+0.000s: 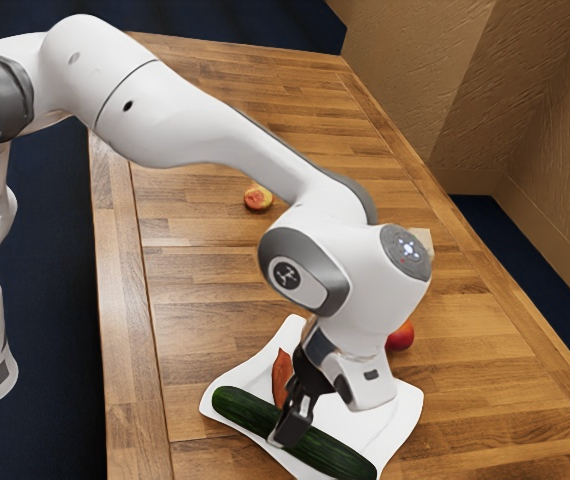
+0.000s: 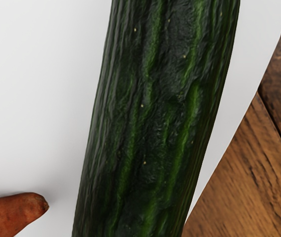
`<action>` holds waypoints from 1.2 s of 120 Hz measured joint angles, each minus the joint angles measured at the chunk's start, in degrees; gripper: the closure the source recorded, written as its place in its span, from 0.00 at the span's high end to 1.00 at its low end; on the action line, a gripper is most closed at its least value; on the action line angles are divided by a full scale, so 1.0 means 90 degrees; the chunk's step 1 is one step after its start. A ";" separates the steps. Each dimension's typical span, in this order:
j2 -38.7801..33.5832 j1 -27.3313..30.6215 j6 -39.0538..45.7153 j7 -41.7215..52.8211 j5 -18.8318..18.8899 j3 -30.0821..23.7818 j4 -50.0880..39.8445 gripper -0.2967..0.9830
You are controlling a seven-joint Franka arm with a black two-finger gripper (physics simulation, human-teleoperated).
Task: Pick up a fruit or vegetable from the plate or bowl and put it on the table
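Currently, the hand [image 1: 290, 432] is down at the cucumber [image 1: 340, 456], over its middle stretch; cannot tell whether it is spread or pressed together. Cucumber lies along one side of the white plate [image 1: 398, 402]. Beside it, also on the plate: an orange-brown root vegetable [image 1: 281, 376], tapered tip. Beyond the plate, on the wooden tabletop [image 1: 195, 340]: a red round fruit [image 1: 401, 337], partly hidden by the arm, near the plate; a red-and-yellow fruit [image 1: 258, 198], well apart.
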 joint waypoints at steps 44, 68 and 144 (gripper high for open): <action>0.0029 0.0001 0.0192 0.0061 0.0008 0.0087 -0.0144 0.77; 0.0074 -0.0002 0.0304 0.0126 0.0014 0.0089 -0.0246 0.77; 0.0180 -0.0001 0.0701 0.0320 0.0039 0.0111 -0.0340 0.77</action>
